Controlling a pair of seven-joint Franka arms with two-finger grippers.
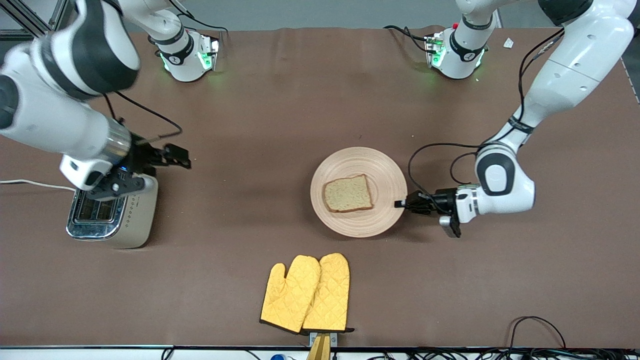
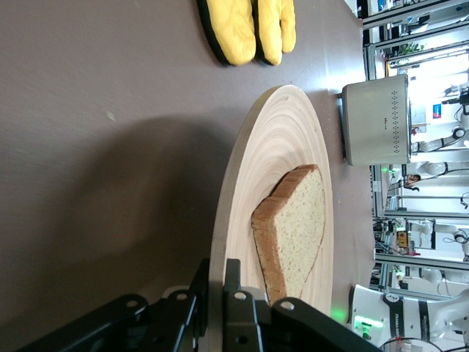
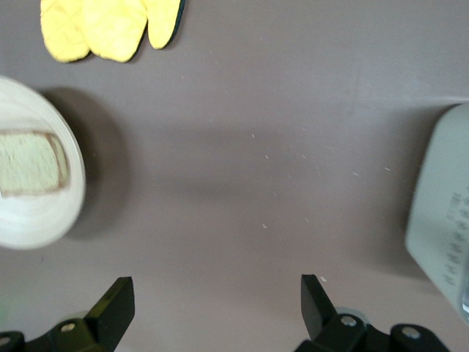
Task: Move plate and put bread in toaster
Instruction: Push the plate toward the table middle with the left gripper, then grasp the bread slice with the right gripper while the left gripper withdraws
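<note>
The round wooden plate (image 1: 385, 170) is held up above mid-table with the bread slice (image 1: 348, 193) flat on it. My left gripper (image 1: 400, 203) is shut on the plate's rim at the side toward the left arm's end. In the left wrist view its fingers (image 2: 233, 273) pinch the rim (image 2: 220, 242), with the bread (image 2: 297, 227) just past them. The cream toaster (image 1: 112, 215) stands at the right arm's end. My right gripper (image 1: 180, 157) is open and empty over the table beside the toaster. In the right wrist view it (image 3: 218, 293) hangs over bare cloth between the plate (image 3: 37, 213) and the toaster (image 3: 443, 213).
A pair of yellow oven mitts (image 1: 306, 294) lies nearer the front camera than the plate, close to the table's front edge. A white cord (image 1: 30, 184) runs from the toaster off the table's end. Both arm bases stand along the table's back edge.
</note>
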